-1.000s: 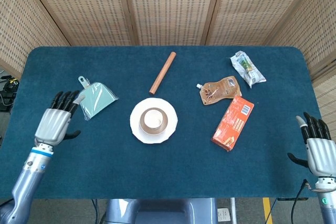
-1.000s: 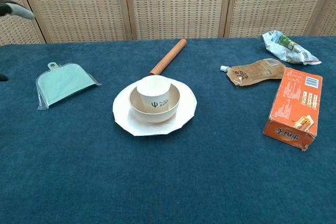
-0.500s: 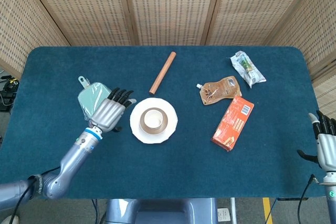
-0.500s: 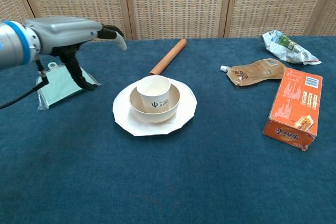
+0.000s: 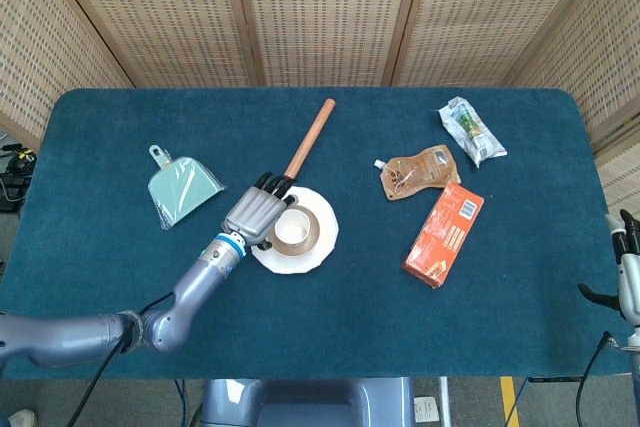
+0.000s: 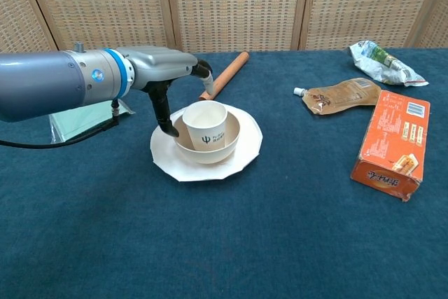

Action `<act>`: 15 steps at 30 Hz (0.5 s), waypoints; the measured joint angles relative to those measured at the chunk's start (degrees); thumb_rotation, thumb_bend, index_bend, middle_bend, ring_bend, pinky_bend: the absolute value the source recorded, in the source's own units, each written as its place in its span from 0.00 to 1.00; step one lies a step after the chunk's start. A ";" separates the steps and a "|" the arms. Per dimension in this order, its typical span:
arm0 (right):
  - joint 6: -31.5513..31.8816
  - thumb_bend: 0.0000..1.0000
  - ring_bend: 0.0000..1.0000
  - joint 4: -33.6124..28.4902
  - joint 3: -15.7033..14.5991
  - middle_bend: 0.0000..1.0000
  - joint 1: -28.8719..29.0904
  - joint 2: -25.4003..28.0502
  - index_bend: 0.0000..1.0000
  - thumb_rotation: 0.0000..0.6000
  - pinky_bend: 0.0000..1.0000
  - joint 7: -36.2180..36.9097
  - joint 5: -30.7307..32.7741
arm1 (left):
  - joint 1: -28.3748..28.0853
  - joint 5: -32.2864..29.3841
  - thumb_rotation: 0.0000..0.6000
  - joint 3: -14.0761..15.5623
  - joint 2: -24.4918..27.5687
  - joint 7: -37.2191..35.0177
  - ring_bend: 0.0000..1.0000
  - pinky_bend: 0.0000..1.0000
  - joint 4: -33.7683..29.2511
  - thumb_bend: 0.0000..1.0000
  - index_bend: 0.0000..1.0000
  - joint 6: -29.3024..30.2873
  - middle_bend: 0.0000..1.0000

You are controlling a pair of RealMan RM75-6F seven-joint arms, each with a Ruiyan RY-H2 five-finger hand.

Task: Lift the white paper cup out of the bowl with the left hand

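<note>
A white paper cup (image 6: 205,124) (image 5: 292,227) with a dark logo stands upright in a cream bowl (image 6: 222,146), which sits on a white plate (image 6: 246,150) (image 5: 321,244). My left hand (image 5: 258,212) (image 6: 168,75) hovers just left of the cup with its fingers spread; the thumb hangs down beside the bowl's left rim. I cannot tell whether it touches the cup; it holds nothing. My right hand (image 5: 627,265) is at the table's far right edge, fingers apart and empty.
A wooden rolling pin (image 6: 224,75) lies behind the plate. A green dustpan in plastic (image 5: 181,187) lies to the left. An orange box (image 6: 392,143), a brown pouch (image 6: 343,95) and a crumpled packet (image 6: 381,54) lie to the right.
My left hand has swept right from beside the dustpan to the cup's left side. My right hand has drawn back toward the right edge.
</note>
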 measured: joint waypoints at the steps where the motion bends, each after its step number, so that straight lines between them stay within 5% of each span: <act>1: 0.02 0.10 0.00 0.00 0.01 0.00 -0.01 0.02 0.00 1.00 0.00 0.03 0.01 | -0.44 -0.38 1.00 0.10 -0.28 -0.03 0.00 0.00 0.38 0.13 0.22 -0.13 0.00; 15: 0.29 0.10 0.00 0.11 0.31 0.00 -0.21 0.34 0.00 1.00 0.00 0.78 0.13 | -5.01 -3.11 1.00 2.12 -2.87 -2.16 0.00 0.00 3.63 0.36 0.39 -0.22 0.00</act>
